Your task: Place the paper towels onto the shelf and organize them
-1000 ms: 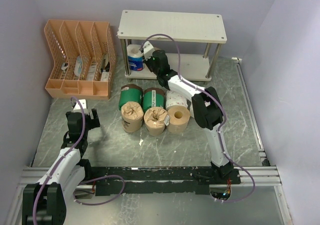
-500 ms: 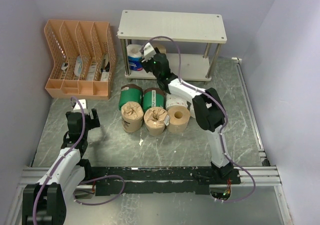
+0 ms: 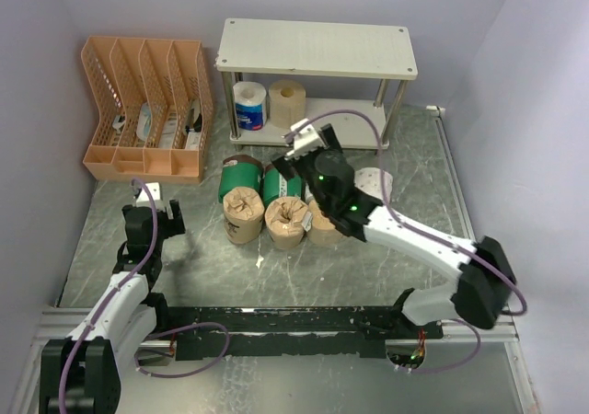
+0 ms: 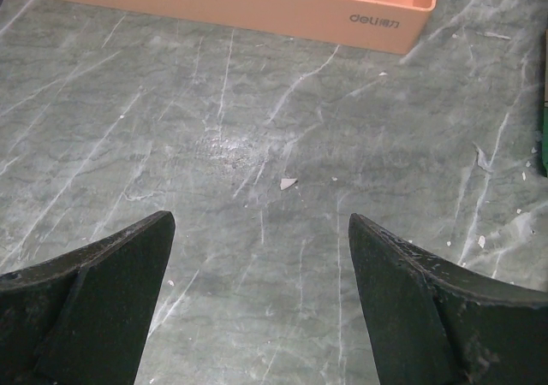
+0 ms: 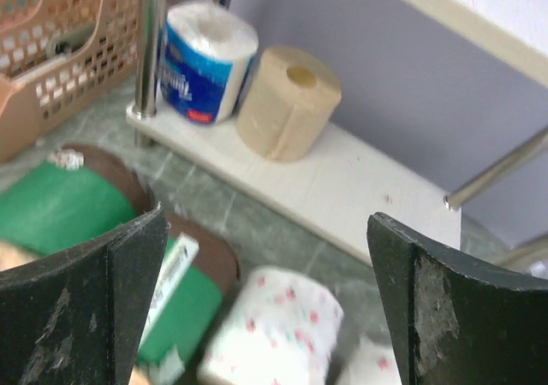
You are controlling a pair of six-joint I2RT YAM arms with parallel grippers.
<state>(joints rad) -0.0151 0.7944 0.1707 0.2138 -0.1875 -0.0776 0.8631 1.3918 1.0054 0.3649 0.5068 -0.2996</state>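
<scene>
Just beyond the right claw, the shelf bore on its lower board a blue-and-white roll and a tan roll, side by side.

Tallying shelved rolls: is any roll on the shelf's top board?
No, the top board is bare; the blue-wrapped roll and tan roll stand on the lower board.

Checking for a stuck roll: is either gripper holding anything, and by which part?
Nothing is held; the left gripper and right gripper are both open and empty.

Soft, even light from above leaves faint shadows under the shelf. The right wrist view is blurred, the left wrist view sharp, with slight sheen on the tabletop.
</scene>
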